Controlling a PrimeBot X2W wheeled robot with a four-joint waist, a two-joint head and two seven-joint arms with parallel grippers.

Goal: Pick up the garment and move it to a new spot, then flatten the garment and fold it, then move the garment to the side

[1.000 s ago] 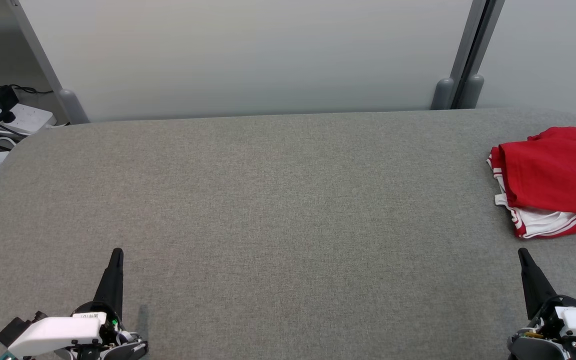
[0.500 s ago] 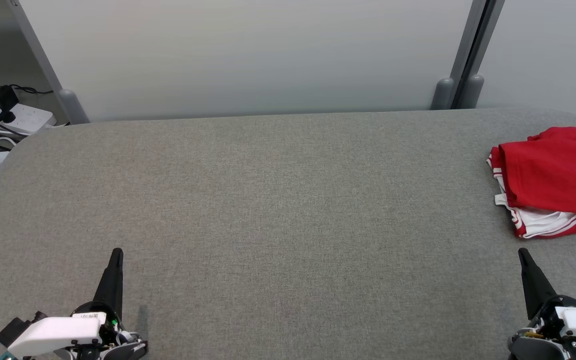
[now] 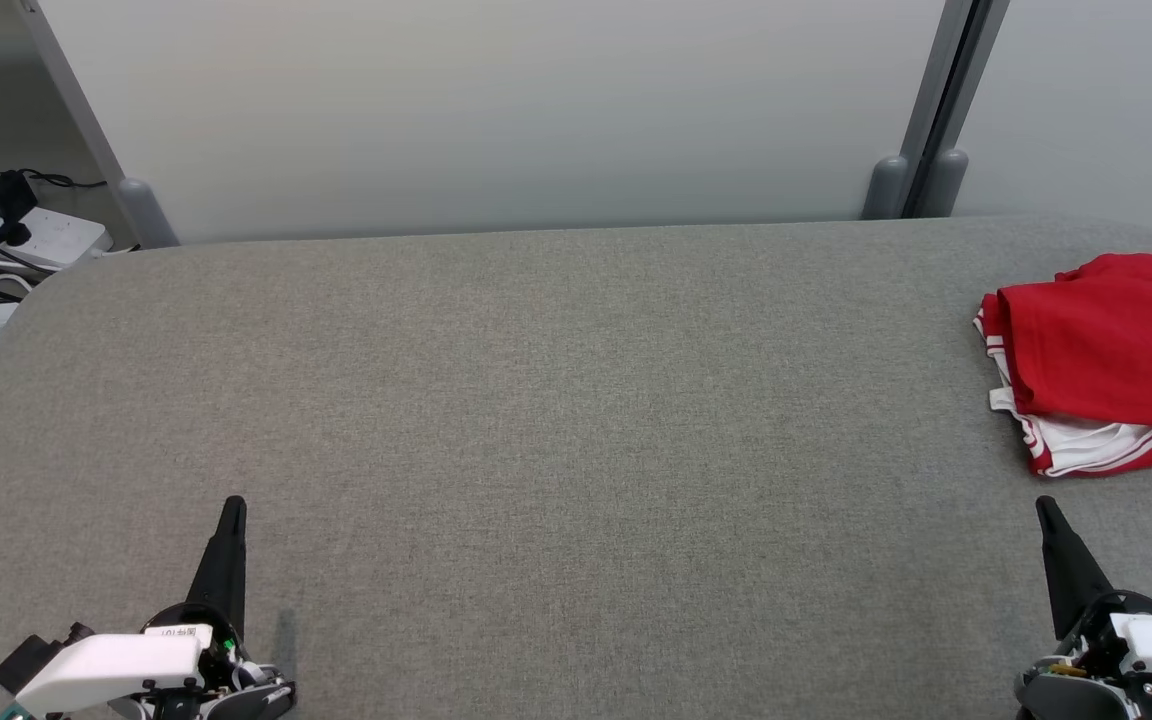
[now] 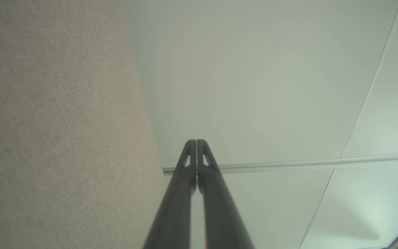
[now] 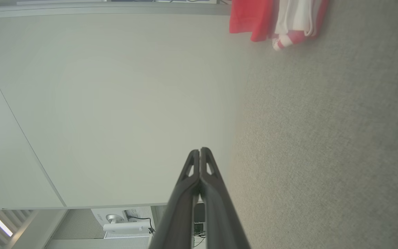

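The garment [image 3: 1106, 360], red with white striped trim, was seen lying in a loosely folded stack on the grey fabric-covered table [image 3: 576, 400]. It was at the far right of the surface and was partly cut off by the edge of the head view. The left gripper [image 3: 233, 508] was held low at the near left of the table and the right gripper [image 3: 1044, 506] at the near right. Both were pointed away from the robot, toward the pale wall panel [image 3: 496, 110]. In the left wrist view the two dark fingers [image 4: 180, 193] were pressed together at their tips, with nothing caught between them. The same was shown in the right wrist view, where the jaws were drawn fully together and empty, and the garment was visible ahead of them, well apart. Neither gripper was touching the cloth. A white power strip [image 3: 41, 238] with black cables was seen beyond the table's far left corner.
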